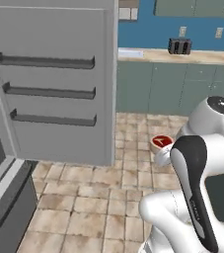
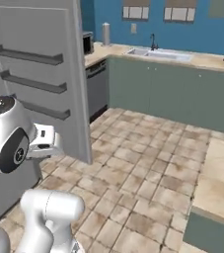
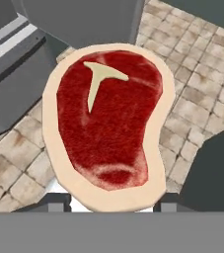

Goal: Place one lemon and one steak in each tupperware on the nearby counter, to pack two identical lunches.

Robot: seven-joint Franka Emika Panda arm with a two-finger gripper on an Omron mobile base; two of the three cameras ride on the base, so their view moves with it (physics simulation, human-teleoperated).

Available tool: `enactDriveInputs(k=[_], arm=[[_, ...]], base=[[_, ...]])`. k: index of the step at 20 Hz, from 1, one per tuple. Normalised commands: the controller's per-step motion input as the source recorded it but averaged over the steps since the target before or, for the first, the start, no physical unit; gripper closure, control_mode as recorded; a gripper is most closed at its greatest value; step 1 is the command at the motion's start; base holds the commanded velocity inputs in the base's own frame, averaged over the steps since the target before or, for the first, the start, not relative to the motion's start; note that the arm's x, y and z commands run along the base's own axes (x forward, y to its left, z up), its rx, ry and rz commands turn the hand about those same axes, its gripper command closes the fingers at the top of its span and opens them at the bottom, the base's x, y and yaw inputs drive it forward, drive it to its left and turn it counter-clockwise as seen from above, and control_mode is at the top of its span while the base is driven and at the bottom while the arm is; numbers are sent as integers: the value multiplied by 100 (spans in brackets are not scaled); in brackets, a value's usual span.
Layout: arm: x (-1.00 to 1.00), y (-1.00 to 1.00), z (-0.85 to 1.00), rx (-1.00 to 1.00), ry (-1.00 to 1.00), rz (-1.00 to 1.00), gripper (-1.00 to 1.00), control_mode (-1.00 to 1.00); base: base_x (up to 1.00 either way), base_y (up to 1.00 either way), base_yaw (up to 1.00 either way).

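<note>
The steak [image 3: 108,123], a red slab with a pale fat rim and a T-shaped bone mark, hangs above the tiled floor. My gripper [image 3: 111,205] is shut on its lower edge, a dark fingertip on either side. In the left base view the steak [image 1: 162,143] shows as a small red disc at the hand, just beyond my arm's white elbow. A beige counter [image 1: 182,56] runs along the far blue wall, and a nearer stretch of counter [image 2: 222,183] lies at the right. The lemon and the tupperware are out of view.
The open grey fridge door [image 1: 54,84] with three dark shelves stands close on the left. A toaster [image 1: 179,46] sits on the far counter, and a sink [image 2: 155,52] on the counter above the green cabinets. Tiled floor [image 2: 143,163] lies open between.
</note>
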Motion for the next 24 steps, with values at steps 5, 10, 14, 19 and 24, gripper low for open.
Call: enactDriveInputs(k=[5,10,14,19,24], arm=[[0,0,0,0,0,0,100,100],[0,0,0,0,0,0,100,100],[0,0,0,0,0,0,100,100],[0,0,0,0,0,0,100,100],[0,0,0,0,0,0,100,100]], base=[[-53,4,-80],[-20,7,-72],[60,50,-42],[100,43,-13],[100,15,8]])
